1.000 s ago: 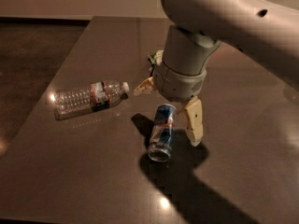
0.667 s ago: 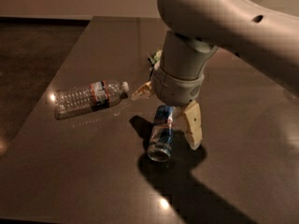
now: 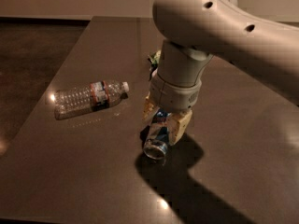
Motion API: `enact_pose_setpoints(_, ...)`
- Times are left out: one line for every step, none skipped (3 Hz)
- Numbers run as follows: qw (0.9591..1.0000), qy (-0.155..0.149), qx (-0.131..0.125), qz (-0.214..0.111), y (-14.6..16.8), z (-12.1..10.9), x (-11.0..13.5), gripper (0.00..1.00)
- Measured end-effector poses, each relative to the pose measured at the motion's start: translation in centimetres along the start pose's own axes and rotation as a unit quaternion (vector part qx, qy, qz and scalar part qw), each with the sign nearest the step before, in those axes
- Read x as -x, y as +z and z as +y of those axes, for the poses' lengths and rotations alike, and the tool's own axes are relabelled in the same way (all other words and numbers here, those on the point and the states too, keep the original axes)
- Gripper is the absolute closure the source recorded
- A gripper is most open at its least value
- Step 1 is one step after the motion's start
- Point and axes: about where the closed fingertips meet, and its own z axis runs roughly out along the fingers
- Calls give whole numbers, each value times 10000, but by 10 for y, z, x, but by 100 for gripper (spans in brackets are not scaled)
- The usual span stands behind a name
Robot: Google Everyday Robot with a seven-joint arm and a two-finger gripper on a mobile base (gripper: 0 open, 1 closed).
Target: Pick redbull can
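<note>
The redbull can (image 3: pixel 156 138) is blue and silver and appears tilted against the dark table (image 3: pixel 93 171), with its silver end facing the camera. My gripper (image 3: pixel 163 119) has come straight down over it. Its tan fingers (image 3: pixel 180 125) sit on either side of the can's upper part and press against it. The far end of the can is hidden under the wrist. I cannot tell whether the can rests on the table or hangs just above it.
A clear plastic water bottle (image 3: pixel 88 97) with a red label lies on its side to the left of the can. A bit of a green snack bag (image 3: pixel 153 59) peeks out behind the arm. The table's left edge runs diagonally past the bottle.
The fingers stood wide apart on either side of the can and have closed in onto it. The wrist has dropped lower over the can. The bottle has not moved.
</note>
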Motion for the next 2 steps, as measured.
enact_pose_setpoints(10000,28,-12,-38,-3,5,-2,77)
enact_pose_setpoints(9993,179,-199,-257,-21,4,-5,99)
